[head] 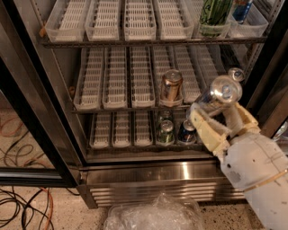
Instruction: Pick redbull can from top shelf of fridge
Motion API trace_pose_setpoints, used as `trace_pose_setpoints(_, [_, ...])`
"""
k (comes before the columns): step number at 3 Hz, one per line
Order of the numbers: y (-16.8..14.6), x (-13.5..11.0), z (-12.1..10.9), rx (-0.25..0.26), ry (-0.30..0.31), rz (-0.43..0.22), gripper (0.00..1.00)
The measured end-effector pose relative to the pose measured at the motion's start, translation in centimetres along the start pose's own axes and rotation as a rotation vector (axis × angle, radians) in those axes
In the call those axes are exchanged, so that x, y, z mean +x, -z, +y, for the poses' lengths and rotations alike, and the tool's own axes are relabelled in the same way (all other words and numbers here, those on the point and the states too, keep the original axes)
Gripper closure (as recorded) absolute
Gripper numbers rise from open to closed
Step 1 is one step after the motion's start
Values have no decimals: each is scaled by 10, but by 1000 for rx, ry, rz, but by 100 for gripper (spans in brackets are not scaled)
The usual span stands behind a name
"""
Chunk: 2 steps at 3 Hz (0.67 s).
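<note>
Right of the copper-gold can [171, 86] and slightly below it, clear of the racks: the redbull can [222, 92], clamped between the cream fingers [204, 128] of the end effector [218, 117].

- Grasp: fingers closed on the can's lower body, one on each side. Silver lid and pull tab face up toward the camera.
- Long axis: tilted, not upright. The lid end leans up and to the right, the base points down and left into the end effector.
- The top shelf [135, 42] lies above the copper-gold can. The redbull can is no longer on it and sits well below its level, in front of the fridge [148, 173].
- The green-and-black can [215, 13] stands in a top-shelf tray, up and right of the copper-gold can.
- A second silver lid [236, 74] shows just behind the held can; which tray it stands in is unclear.

Judgement: the pick looks essentially made. What remains is carrying the can away from the fridge, and the tilt makes a slip the thing to watch.
</note>
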State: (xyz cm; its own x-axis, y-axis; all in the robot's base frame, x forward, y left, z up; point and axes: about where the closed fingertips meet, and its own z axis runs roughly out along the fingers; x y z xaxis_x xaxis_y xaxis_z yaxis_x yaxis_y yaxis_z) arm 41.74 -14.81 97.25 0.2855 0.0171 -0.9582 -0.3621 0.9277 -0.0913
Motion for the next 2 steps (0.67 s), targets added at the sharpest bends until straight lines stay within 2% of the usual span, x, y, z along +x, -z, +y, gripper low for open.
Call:
trace_pose_setpoints(1, [19, 22, 32, -93, 5, 59, 100])
trace_pose_setpoints(2, [32, 38, 48, -197, 19, 142, 100])
